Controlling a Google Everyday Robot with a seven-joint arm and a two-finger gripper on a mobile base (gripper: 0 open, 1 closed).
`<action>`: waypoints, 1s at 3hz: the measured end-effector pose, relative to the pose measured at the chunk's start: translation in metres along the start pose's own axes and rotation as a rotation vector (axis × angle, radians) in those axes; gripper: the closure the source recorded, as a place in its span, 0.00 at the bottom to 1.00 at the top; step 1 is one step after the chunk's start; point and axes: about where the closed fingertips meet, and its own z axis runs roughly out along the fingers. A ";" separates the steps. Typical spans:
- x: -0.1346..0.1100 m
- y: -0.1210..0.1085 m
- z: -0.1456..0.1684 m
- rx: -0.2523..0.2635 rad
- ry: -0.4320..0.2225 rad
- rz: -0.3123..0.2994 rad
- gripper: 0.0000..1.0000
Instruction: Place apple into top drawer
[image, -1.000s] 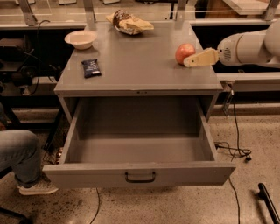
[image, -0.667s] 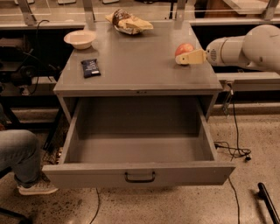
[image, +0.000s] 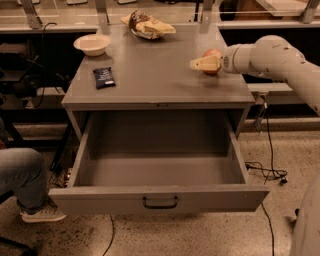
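Note:
The apple (image: 213, 53), red-orange, sits on the cabinet top near its right edge. My gripper (image: 204, 63) comes in from the right on the white arm (image: 270, 52). It lies at the apple and covers the apple's front and lower part. The top drawer (image: 160, 170) is pulled fully out below the cabinet top. It is grey, and nothing lies in it. Its dark curved handle (image: 160, 202) is at the centre of the front panel. The gripper is above and behind the drawer's right rear corner.
On the cabinet top (image: 155, 75) are a cream bowl (image: 92, 44) at the back left, a small dark snack packet (image: 104, 77) and a snack bag (image: 147, 25) at the back. A person's leg and shoe (image: 22, 180) are at the lower left. Cables (image: 270, 172) lie on the floor at the right.
My gripper has moved left along the cabinet top and now reaches across the apple. The apple has stayed near the same spot. The drawer has not moved.

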 end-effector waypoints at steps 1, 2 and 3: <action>-0.009 0.004 0.019 0.004 -0.022 0.008 0.00; -0.011 0.011 0.032 0.000 -0.037 0.018 0.17; -0.002 0.017 0.035 -0.005 -0.026 0.029 0.41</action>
